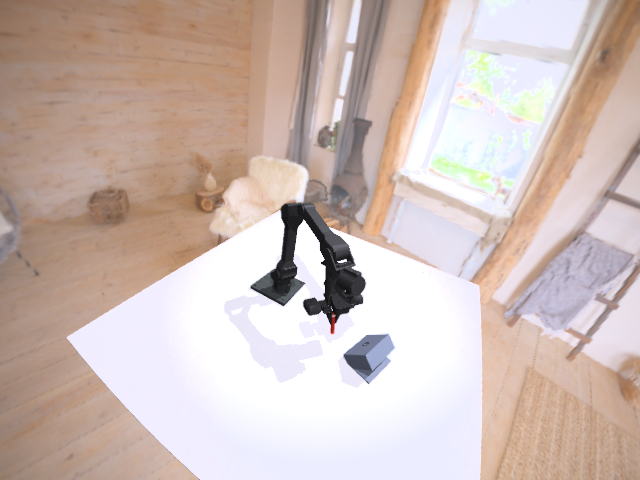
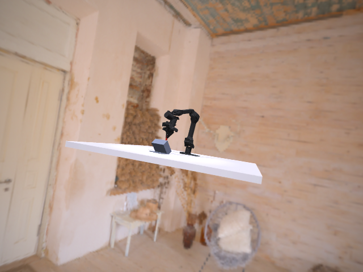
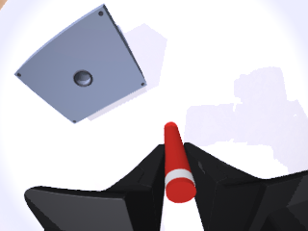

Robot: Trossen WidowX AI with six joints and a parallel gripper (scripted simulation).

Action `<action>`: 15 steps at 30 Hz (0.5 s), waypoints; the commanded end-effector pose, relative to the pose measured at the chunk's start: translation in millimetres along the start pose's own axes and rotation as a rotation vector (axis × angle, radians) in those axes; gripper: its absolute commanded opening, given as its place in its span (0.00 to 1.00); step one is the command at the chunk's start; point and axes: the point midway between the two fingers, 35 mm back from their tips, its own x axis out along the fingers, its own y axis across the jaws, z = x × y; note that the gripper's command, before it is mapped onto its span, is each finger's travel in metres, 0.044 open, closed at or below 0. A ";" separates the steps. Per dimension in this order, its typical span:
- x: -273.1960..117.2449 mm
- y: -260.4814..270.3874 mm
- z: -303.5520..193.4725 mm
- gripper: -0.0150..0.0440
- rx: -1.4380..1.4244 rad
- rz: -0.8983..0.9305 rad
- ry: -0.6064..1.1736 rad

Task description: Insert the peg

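Note:
A round red peg (image 1: 332, 324) (image 2: 166, 139) (image 3: 176, 153) with a white band near its top end is held off the table. My gripper (image 1: 333, 316) (image 2: 167, 136) (image 3: 173, 149) is shut on the peg, one finger on each side of it. The blue-grey sloped panel (image 1: 379, 345) (image 2: 160, 145) (image 3: 108, 58) stands in front of the arm. Its one round hole (image 1: 365, 344) (image 3: 83, 78) is in the middle of the face and is empty. In the wrist view the peg's bottom end is to the right of the panel and below it, apart from the hole.
The white table (image 1: 289, 423) (image 2: 222, 166) carries the arm's dark base plate (image 1: 262, 287) and the panel. The panel face has small dark dots at its corners. Shadows of the arm and panel lie on the table.

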 end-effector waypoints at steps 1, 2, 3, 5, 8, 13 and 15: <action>0.5 2.3 -1.4 0.25 0.011 0.004 -0.024; 0.4 2.9 -1.6 0.25 0.012 0.005 -0.029; 0.3 3.6 -1.7 0.25 0.013 0.007 -0.035; 0.1 4.9 -1.9 0.25 0.015 0.010 -0.046; -0.3 6.8 -2.3 0.25 0.019 0.016 -0.062; -1.0 10.0 -2.9 0.25 0.025 0.026 -0.089; -1.2 11.3 -3.2 0.25 0.028 0.030 -0.100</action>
